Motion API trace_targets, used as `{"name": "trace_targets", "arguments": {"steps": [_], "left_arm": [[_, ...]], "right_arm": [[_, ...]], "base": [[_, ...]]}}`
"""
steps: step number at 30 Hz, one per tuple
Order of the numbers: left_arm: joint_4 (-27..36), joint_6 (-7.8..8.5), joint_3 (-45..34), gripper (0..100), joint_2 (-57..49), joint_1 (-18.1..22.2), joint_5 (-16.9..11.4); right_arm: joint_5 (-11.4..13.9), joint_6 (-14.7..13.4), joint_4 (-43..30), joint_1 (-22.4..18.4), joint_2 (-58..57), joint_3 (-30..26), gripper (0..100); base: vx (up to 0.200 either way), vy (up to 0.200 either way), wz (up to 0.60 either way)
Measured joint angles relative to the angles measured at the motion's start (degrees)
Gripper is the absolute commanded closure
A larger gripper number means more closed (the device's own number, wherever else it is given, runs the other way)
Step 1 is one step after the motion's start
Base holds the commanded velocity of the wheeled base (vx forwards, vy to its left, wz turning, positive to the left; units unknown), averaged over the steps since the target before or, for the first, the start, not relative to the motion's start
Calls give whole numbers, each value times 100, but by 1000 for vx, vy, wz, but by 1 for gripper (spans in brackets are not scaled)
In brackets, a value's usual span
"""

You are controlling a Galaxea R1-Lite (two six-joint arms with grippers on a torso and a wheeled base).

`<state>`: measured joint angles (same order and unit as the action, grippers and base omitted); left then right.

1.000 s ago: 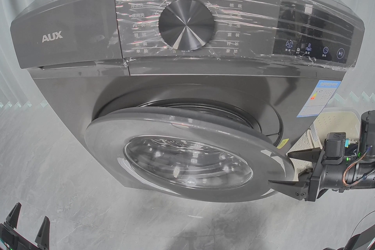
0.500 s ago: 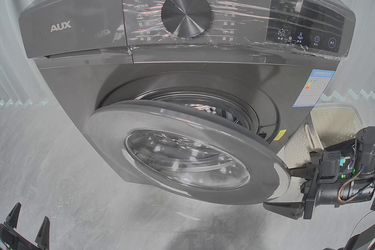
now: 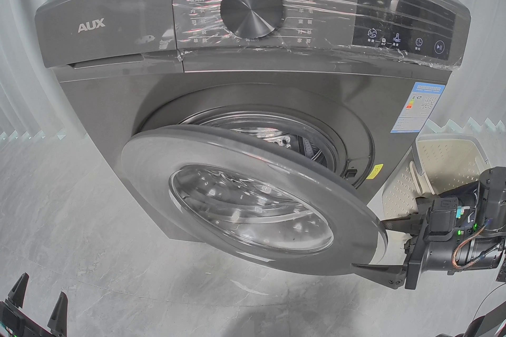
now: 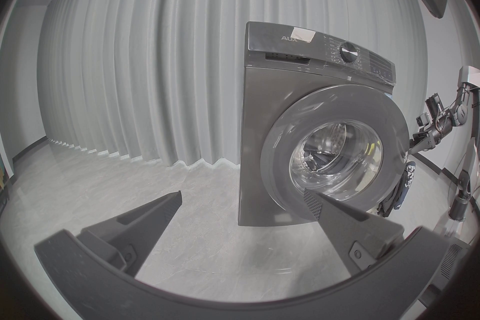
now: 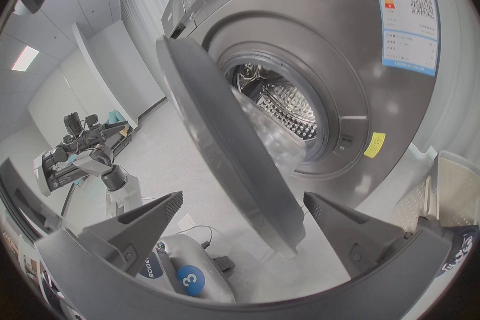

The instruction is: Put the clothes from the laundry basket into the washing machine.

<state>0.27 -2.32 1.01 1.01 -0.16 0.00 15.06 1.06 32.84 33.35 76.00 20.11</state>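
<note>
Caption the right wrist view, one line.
Open right gripper straddling the rim of the half-open washing machine door, steel drum behind it, laundry basket alongside.

Pale grey pleated curtain (image 4: 125, 61) hanging full height across the far side and running off to the left, light marbled grey floor (image 3: 63, 227) spreading near and left, white wall (image 5: 115, 66) far off, panelled ceiling with a lit strip light (image 5: 24, 58).

Laundry basket (image 3: 449, 160) sits R of washing machine (image 3: 100, 101); right gripper (image 3: 369, 244) straddles door (image 3: 158, 164) edge in front.
</note>
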Motion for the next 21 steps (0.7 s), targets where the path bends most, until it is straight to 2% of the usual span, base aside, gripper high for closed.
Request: {"name": "trace_targets", "arguments": {"steps": [15,21], "left_arm": [[0,-2,0,0,0,-2,0],[0,0,0,0,2,0,0]], "right_arm": [[13,-46,57,276,95,-293,0],[-44,-24,68,165,118,-129,0]], "base": [[0,0,0],[-200,0,0]]}}
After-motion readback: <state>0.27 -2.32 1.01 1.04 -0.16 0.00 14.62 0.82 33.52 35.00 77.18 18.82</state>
